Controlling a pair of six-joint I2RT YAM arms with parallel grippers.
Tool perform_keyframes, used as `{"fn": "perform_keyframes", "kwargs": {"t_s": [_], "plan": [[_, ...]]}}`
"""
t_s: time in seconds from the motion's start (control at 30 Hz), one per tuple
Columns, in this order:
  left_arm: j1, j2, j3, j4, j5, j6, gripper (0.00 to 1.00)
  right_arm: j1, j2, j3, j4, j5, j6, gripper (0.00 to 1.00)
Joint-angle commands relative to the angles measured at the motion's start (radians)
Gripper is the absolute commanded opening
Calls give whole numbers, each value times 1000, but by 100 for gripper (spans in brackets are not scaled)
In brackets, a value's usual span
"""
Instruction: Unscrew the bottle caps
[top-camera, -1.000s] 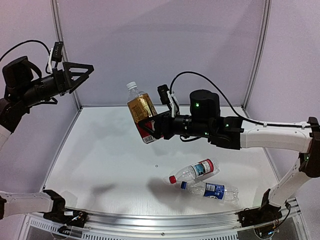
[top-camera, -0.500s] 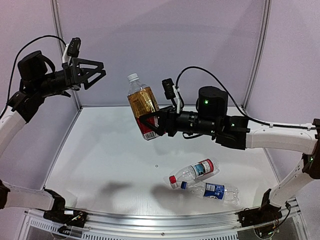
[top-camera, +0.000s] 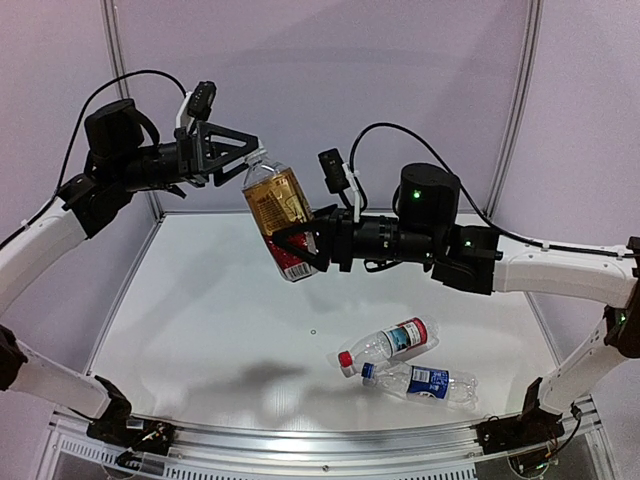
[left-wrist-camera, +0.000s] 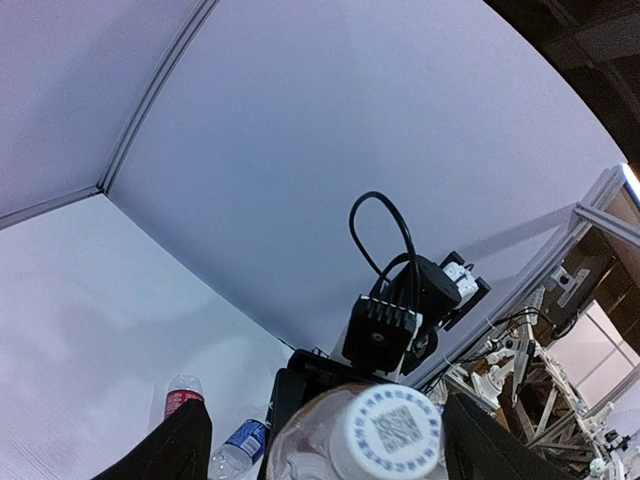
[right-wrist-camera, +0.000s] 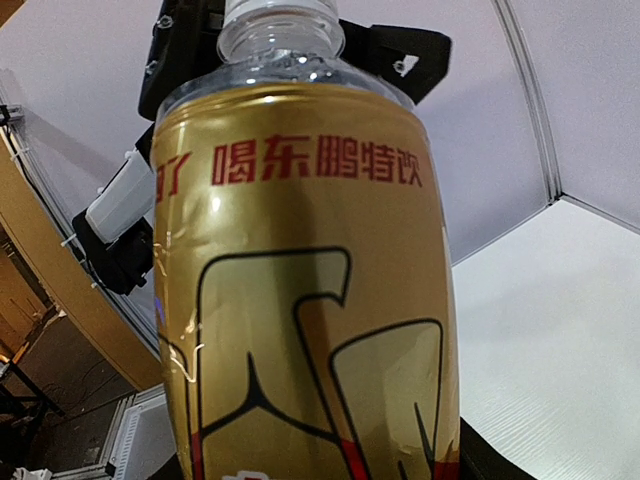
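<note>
My right fingers (top-camera: 300, 232) clamp the bottle (top-camera: 280, 212) low, off the counter (top-camera: 200, 320), baring its white cap (left-wrist-camera: 385, 430) between my wide-spread left fingers (left-wrist-camera: 175, 445).

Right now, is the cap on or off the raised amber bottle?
On: the white round plastic cap tops the amber-filled clear plastic bottle, inside the open left pincer.
</note>
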Motion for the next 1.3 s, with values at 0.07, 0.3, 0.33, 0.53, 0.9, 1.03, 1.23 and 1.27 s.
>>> {"fn": "perform_keyframes", "kwargs": {"t_s": [0.07, 0.3, 0.33, 0.53, 0.9, 1.03, 1.23, 1.27], "plan": [[-11, 16, 13, 95, -34, -25, 72, -4, 20, 37, -36, -34, -23, 0], [-14, 14, 9, 86, -18, -17, 58, -4, 46, 72, -61, -54, -29, 0], [-14, 16, 6, 83, -19, -17, 57, -4, 50, 77, -63, -56, -29, 0], [-20, 11, -25, 57, -34, -9, 30, -4, 65, 89, -62, -54, -25, 0], [-62, -4, 75, -444, -422, -41, 24, -3, 137, 208, -255, 352, -205, 0], [-84, 12, 102, -578, -604, -112, 39, -2, 217, 286, -331, 524, -315, 0], [-83, 36, 89, -607, -694, -226, 48, -2, 301, 315, -321, 524, -359, 0], [-83, 39, 95, -601, -693, -221, 52, -2, 303, 313, -319, 518, -356, 0]]}}
